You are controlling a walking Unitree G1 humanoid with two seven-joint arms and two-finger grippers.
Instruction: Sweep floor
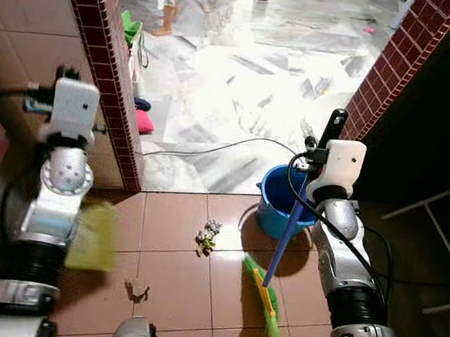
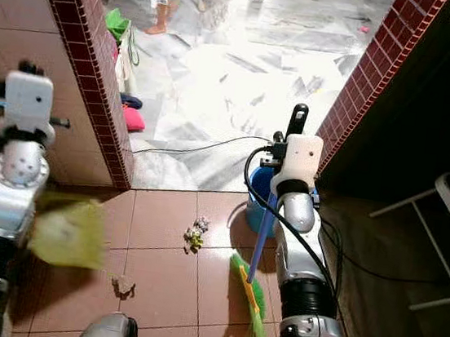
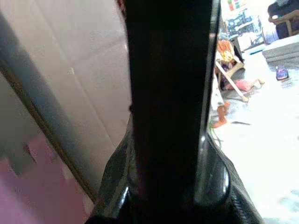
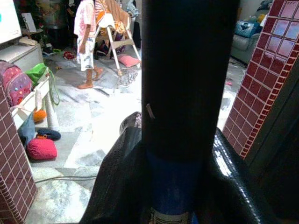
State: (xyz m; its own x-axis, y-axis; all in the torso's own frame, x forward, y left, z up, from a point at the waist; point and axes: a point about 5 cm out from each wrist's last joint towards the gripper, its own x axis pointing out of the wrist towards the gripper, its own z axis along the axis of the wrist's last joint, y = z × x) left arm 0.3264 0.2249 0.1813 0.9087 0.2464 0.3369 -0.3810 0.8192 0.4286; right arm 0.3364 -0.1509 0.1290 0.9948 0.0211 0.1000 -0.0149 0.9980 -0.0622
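Terracotta tile floor [image 1: 169,285], debris [image 1: 207,238]; marble floor [image 1: 236,79] beyond.

Two silver arms rise from the lower corners of the head views; the left arm [image 1: 46,220] is built of rounded metallic segments with a ribbed black band near the elbow, and the right arm [image 1: 345,257] matches it, dark ring included. Each ends in a white boxy wrist block; a black cable [image 1: 340,236] loops along the right arm from that block; another black cable runs off the left one. Two rounded grey body parts [image 1: 132,336] sit at the bottom edge.
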